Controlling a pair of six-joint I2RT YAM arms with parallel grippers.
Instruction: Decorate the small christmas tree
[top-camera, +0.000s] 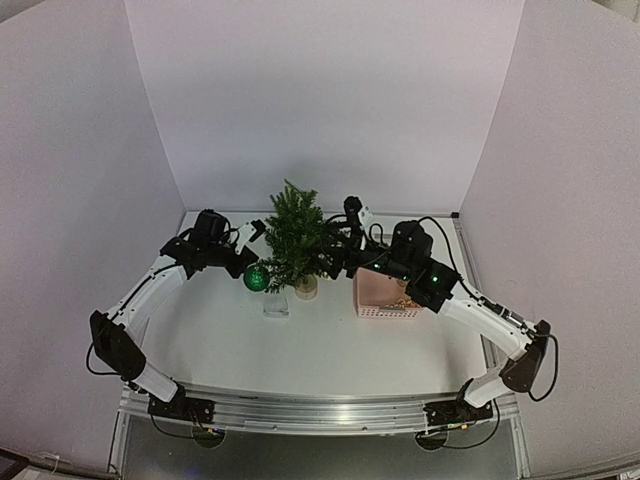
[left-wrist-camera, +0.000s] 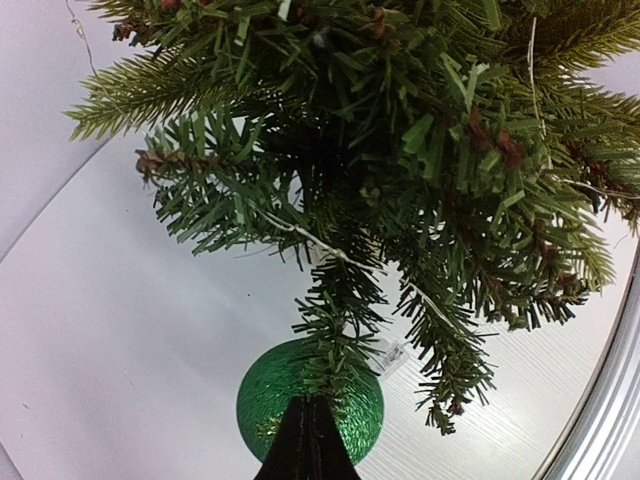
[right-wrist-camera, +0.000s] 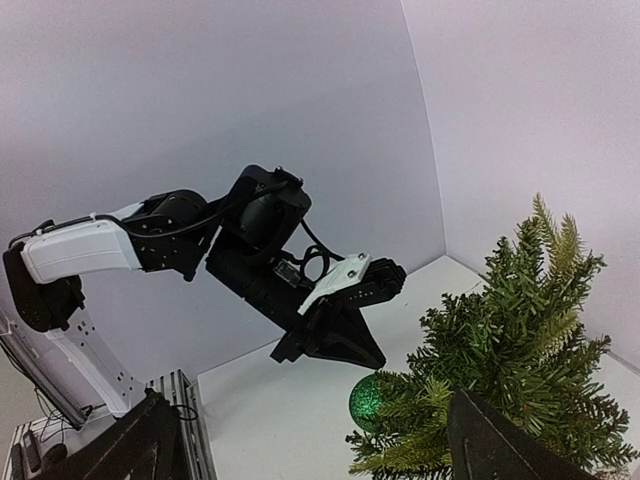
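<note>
**Green bauble (top-camera: 256, 278) at the lower branches: hazards of the hanging step**

*Top external view.* Small christmas tree (top-camera: 297, 238) upright on its pale round base (top-camera: 306, 288), toward the back of the white table (top-camera: 330, 350) and just left of the pink basket (top-camera: 385, 298). Left gripper (top-camera: 250, 262) at the tree's lower left side, with the bauble directly under its tips. Small clear object (top-camera: 276, 304) of uncertain kind on the table just below. Right gripper (top-camera: 338, 256) close beside the tree's right flank, above the basket's left end.

*Left wrist view.* Jaws fully closed, the bauble just beyond the tips and half hidden by a drooping twig (left-wrist-camera: 335, 330). Hold judged to be on a thin hanger, itself not discernible. Pale thread (left-wrist-camera: 330, 250) and small tag (left-wrist-camera: 392, 355) among the needles nearby.
- Hazard: hanger missing the twig, or sliding off its limp tip on release, sending the bauble down to the table and rolling off.
- Hazard: thread snagging on the closed fingertips during withdrawal and dragging the tree along.

*Right wrist view.* Fingers (right-wrist-camera: 140, 445) spread wide with nothing between them. Tree at lower right, left arm (right-wrist-camera: 90, 250) reaching in from the far side.
- Hazard: light tree on a narrow base, unsupported, likely to tip or skid toward the basket if pushed from the left.
- Hazard: contact between the two arms, given both so near the same branches.
</note>
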